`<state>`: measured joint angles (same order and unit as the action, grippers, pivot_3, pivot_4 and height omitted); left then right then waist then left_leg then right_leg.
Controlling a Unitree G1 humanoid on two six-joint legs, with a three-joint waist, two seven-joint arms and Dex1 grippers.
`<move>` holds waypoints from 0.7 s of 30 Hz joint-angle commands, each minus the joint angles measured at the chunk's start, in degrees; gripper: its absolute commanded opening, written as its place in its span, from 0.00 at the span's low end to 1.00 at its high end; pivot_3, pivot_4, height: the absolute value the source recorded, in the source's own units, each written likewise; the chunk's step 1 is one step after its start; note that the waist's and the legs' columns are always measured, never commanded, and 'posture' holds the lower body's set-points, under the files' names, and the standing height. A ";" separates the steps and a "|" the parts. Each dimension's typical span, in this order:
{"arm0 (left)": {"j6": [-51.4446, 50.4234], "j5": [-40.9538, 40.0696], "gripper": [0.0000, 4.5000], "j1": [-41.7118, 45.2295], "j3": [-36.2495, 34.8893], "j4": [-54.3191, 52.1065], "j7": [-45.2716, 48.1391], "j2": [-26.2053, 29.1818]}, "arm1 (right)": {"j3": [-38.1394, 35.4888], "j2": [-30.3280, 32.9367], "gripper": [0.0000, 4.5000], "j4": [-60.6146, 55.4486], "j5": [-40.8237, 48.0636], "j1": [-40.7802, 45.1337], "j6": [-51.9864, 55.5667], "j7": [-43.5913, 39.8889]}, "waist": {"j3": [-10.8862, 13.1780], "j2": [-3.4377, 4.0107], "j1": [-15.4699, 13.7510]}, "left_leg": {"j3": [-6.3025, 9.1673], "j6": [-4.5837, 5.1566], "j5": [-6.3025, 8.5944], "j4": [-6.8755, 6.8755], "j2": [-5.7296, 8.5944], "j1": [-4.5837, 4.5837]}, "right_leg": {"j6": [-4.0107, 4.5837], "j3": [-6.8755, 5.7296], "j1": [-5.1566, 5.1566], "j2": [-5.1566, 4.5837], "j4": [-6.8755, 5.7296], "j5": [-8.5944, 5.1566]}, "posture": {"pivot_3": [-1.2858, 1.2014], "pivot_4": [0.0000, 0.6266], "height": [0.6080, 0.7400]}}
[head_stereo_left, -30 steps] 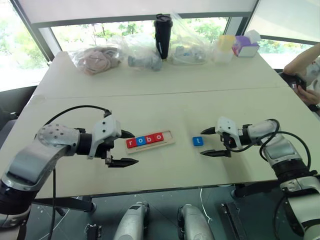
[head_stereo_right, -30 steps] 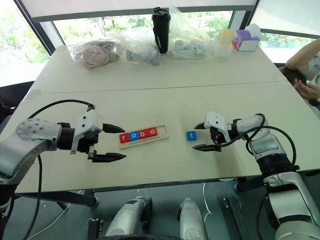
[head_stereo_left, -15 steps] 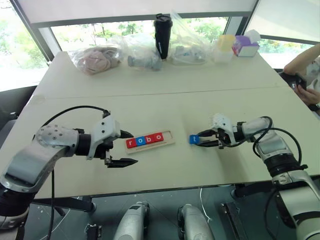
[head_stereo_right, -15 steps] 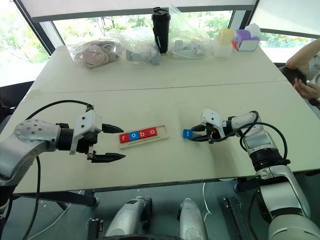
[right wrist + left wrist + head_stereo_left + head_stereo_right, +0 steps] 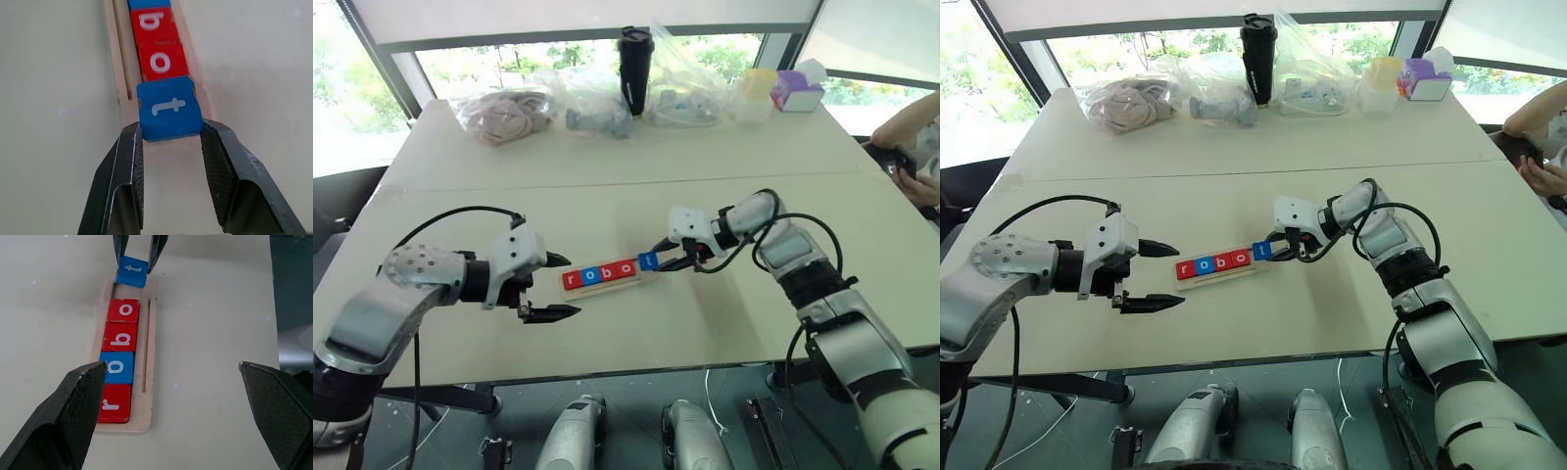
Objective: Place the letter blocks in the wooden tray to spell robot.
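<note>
Altogether four letter blocks (image 5: 119, 360) fill the wooden tray (image 5: 150, 382); the right gripper (image 5: 171, 142) pinches a fifth.

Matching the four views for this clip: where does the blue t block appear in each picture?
Left eye view: the blue t block sits at the wooden tray's right end, pinched by the right hand.
Right eye view: just right of the red o block, mid-table.
Left wrist view: at the tray's far end, top centre.
Right wrist view: centre, clamped between two black fingers.
Shared landmark: the red o block beside it.
</note>
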<state>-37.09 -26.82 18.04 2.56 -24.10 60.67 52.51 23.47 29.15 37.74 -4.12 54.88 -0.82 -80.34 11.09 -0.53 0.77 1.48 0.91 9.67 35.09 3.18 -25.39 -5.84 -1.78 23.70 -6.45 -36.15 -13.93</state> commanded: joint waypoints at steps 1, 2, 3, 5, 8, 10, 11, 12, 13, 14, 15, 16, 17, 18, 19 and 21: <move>0.34 -0.53 1.00 -0.70 -1.71 -2.14 -1.13 -0.25 | -0.50 -0.92 0.25 3.00 -0.10 2.76 -1.89 -1.96 | 0.00 0.00 0.07 | 0.01 0.06 -0.05 -0.02 -0.01 0.00 | -0.01 0.00 0.01 0.01 -0.01 0.00 | 0.52 0.24 1.00; 0.32 -0.50 1.00 -0.89 -1.75 -2.24 -1.43 -0.37 | -0.71 -1.23 0.25 3.90 -0.01 3.21 -2.08 -2.10 | 0.00 0.00 0.08 | 0.01 0.05 -0.06 -0.06 -0.03 0.01 | -0.02 0.00 0.03 0.03 -0.03 0.01 | 0.52 0.24 1.00; 0.32 -0.54 1.00 -1.13 -1.84 -2.35 -1.73 -0.50 | -0.80 -1.60 0.25 4.87 -0.10 3.68 -2.39 -2.07 | 0.00 0.00 0.18 | 0.01 0.05 -0.07 -0.08 -0.03 0.01 | -0.02 0.00 0.05 0.03 -0.05 0.01 | 0.52 0.24 1.00; 0.24 -0.58 1.00 -1.44 -1.81 -2.67 -2.29 -0.76 | -1.07 -2.34 0.25 6.65 -0.08 4.47 -2.71 -2.07 | 0.00 0.00 0.26 | 0.01 0.03 -0.10 -0.10 -0.04 0.01 | -0.03 0.01 0.09 0.05 -0.08 0.01 | 0.52 0.24 1.00; 0.09 -0.80 1.00 -1.88 -1.86 -3.21 -2.85 -1.01 | -1.30 -3.28 0.25 8.46 -0.06 5.29 -3.04 -1.80 | 0.00 0.00 0.22 | 0.01 0.02 -0.09 -0.09 -0.04 0.01 | -0.03 0.00 0.08 0.05 -0.08 0.01 | 0.52 0.24 1.00; -0.02 -0.95 1.00 -2.17 -1.93 -3.57 -3.14 -1.08 | -1.28 -3.81 0.25 9.54 -0.38 5.79 -3.55 -1.30 | 0.00 0.00 0.22 | 0.01 0.02 -0.09 -0.09 -0.04 0.01 | -0.02 0.01 0.08 0.05 -0.08 0.02 | 0.52 0.24 1.00; -0.09 -1.01 1.00 -2.26 -1.96 -3.65 -3.36 -1.19 | -1.37 -4.12 0.25 10.04 -0.37 6.08 -3.61 -1.16 | 0.00 0.00 0.17 | 0.01 0.02 -0.09 -0.09 -0.04 0.01 | -0.02 0.01 0.08 0.05 -0.08 0.02 | 0.52 0.24 1.00; -0.14 -1.04 1.00 -2.36 -1.99 -3.70 -3.58 -1.29 | -1.50 -4.51 0.25 10.60 -0.32 6.48 -3.61 -0.97 | 0.00 0.00 0.09 | 0.01 0.02 -0.09 -0.09 -0.04 0.01 | -0.03 0.01 0.08 0.05 -0.08 0.02 | 0.52 0.24 1.00; -0.20 -1.10 1.00 -2.42 -2.00 -3.78 -3.81 -1.41 | -1.54 -4.85 0.25 11.15 -0.34 6.85 -3.67 -0.85 | 0.00 0.00 0.12 | 0.01 0.01 -0.09 -0.08 -0.04 0.01 | -0.02 0.01 0.07 0.05 -0.08 0.01 | 0.52 0.24 1.00; -0.25 -1.14 1.00 -2.41 -1.95 -3.81 -4.00 -1.52 | -1.49 -5.16 0.25 11.74 -0.41 7.21 -3.89 -0.80 | 0.00 0.00 0.11 | 0.01 0.01 -0.09 -0.08 -0.04 0.01 | -0.02 0.01 0.08 0.05 -0.08 0.02 | 0.52 0.24 1.00; -0.28 -1.16 1.00 -2.41 -1.90 -3.84 -4.12 -1.59 | -1.45 -5.44 0.25 12.30 -0.51 7.50 -4.03 -0.67 | 0.00 0.00 0.13 | 0.01 0.00 -0.09 -0.08 -0.04 0.01 | -0.02 0.01 0.08 0.05 -0.08 0.02 | 0.52 0.24 1.00; -0.30 -1.16 1.00 -2.39 -1.84 -3.84 -4.23 -1.66 | -1.34 -5.77 0.25 13.04 -0.80 7.81 -4.31 -0.28 | 0.00 0.01 0.14 | 0.01 -0.01 -0.10 -0.08 -0.04 0.01 | -0.02 0.01 0.08 0.05 -0.08 0.02 | 0.52 0.24 1.00; -0.30 -1.11 1.00 -2.39 -1.75 -3.83 -4.36 -1.73 | -1.20 -6.06 0.25 13.79 -1.19 8.11 -4.39 0.26 | 0.00 0.00 0.18 | 0.01 -0.01 -0.10 -0.09 -0.04 0.01 | -0.02 0.01 0.09 0.05 -0.09 0.02 | 0.52 0.24 1.00; -0.28 -1.05 1.00 -2.40 -1.63 -3.83 -4.51 -1.84 | -1.02 -6.27 0.25 14.42 -1.55 8.35 -4.62 0.44 | 0.00 0.01 0.18 | 0.01 -0.01 -0.10 -0.09 -0.04 0.01 | -0.02 0.01 0.09 0.05 -0.09 0.02 | 0.52 0.24 1.00; -0.29 -0.93 1.00 -2.40 -1.38 -3.90 -4.79 -2.03 | -0.96 -6.52 0.25 15.08 -1.80 8.60 -4.85 0.52 | 0.00 0.01 0.15 | 0.01 -0.02 -0.10 -0.09 -0.03 0.01 | -0.02 0.01 0.09 0.05 -0.09 0.02 | 0.52 0.24 1.00; -0.49 -0.86 1.00 -2.41 -1.00 -4.25 -5.39 -2.50 | -1.00 -6.91 0.25 16.07 -2.01 9.03 -4.99 0.09 | 0.00 0.01 0.17 | 0.01 -0.02 -0.10 -0.09 -0.03 0.01 | -0.02 0.01 0.09 0.05 -0.09 0.02 | 0.52 0.24 1.00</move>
<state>-37.35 -27.01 15.48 2.46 -26.09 55.91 50.30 23.62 22.62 53.67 -6.00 62.05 -4.88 -80.06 11.10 -0.52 0.94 1.49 0.88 9.57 35.00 3.15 -25.38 -5.86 -1.77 23.79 -6.40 -36.24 -13.90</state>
